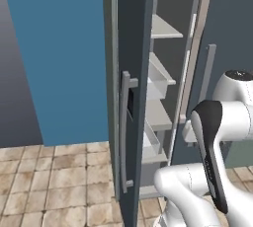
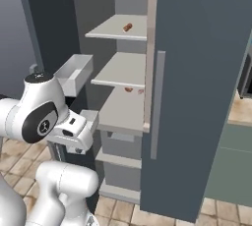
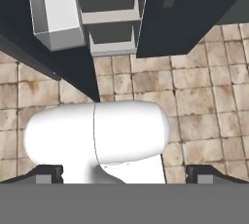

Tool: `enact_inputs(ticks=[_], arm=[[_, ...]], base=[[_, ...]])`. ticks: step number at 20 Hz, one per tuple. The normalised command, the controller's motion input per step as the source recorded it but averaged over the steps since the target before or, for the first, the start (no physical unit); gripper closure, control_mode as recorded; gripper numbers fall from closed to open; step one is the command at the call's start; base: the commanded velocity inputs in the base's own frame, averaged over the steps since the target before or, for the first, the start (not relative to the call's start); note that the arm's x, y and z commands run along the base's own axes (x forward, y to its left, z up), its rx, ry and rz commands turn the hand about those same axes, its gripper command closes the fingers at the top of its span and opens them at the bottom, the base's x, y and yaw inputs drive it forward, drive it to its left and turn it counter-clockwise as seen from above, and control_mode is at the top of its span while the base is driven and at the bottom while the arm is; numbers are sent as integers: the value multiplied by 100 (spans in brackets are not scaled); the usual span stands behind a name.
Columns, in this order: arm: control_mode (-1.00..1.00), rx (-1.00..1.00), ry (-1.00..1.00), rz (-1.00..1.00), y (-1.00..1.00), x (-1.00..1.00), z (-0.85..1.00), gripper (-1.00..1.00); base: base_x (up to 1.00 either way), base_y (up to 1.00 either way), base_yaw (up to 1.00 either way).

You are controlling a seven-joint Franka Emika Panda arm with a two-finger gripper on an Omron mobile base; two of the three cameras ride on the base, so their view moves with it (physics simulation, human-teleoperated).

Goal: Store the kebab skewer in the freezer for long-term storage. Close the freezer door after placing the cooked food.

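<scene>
The freezer door point(image 1: 129, 97) stood wide open, seen nearly edge-on in the left base view, its long bar handle point(image 1: 123, 132) facing the camera and a black display point(image 1: 130, 103) beside it. A whitish bin point(image 2: 75, 74) hung on its inner side. Inside the freezer point(image 2: 123, 72), light grey shelves point(image 2: 120, 70) ran one above another. A small reddish-brown piece point(image 2: 128, 27) lay on the upper shelf. More reddish chunks point(image 2: 129, 90) lay at the back of the third shelf, just under the second; these looked like the skewer, though its stick was too small to make out. The neighbouring plain door point(image 2: 197, 92) was shut, with its own grey handle point(image 2: 157, 104).

The arm was folded low in front of the open compartment. The tool point(image 3: 124, 173) pointed down at the tiled floor point(image 3: 209, 111), its two tips point(image 3: 48, 173) spread far apart at the bottom corners of the hand view, with nothing between them. The same view showed the bin and the freezer's lowest shelves from above.
</scene>
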Motion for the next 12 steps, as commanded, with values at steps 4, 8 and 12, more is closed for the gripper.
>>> enact_inputs(ticks=[4,8,12], arm=[[100,0,0,0,0,0,0,-100],[100,0,0,0,0,0,0,-100],[100,0,0,0,0,0,0,-100]], base=[[-46,0,0],[-34,0,0],[-21,0,0]])
